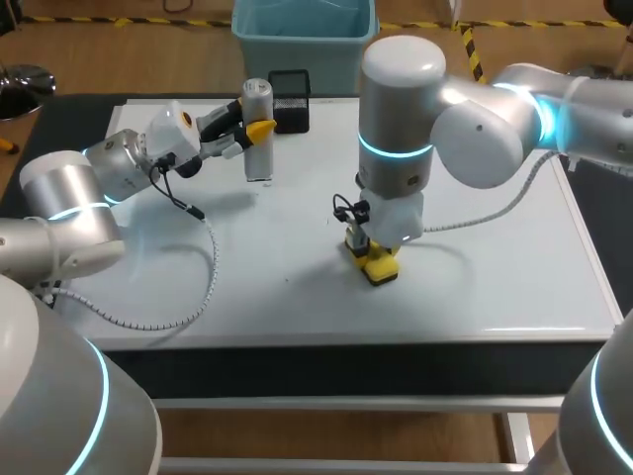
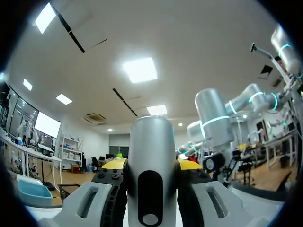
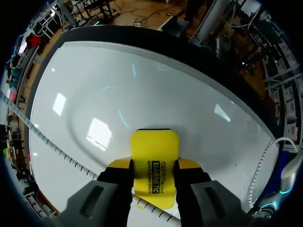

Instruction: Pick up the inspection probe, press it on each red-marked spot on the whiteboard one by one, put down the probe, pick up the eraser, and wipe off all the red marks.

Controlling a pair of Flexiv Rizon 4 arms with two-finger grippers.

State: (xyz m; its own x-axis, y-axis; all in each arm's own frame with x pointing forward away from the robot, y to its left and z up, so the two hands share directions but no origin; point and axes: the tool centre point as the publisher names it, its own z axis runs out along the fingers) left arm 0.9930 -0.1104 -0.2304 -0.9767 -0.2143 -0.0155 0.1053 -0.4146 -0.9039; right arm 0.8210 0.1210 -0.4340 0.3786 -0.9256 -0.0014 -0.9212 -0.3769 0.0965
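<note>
At the left, my left gripper [image 1: 252,134] is closed around the upright silver inspection probe [image 1: 258,163], over the far side of the whiteboard [image 1: 475,257]. At centre, my right gripper [image 1: 371,259] clamps the yellow eraser [image 1: 382,270], which sits on the whiteboard.

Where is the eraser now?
In the head view the eraser sits near the whiteboard's middle, clamped in the right gripper, to the right of the inspection probe that the left gripper holds.
</note>
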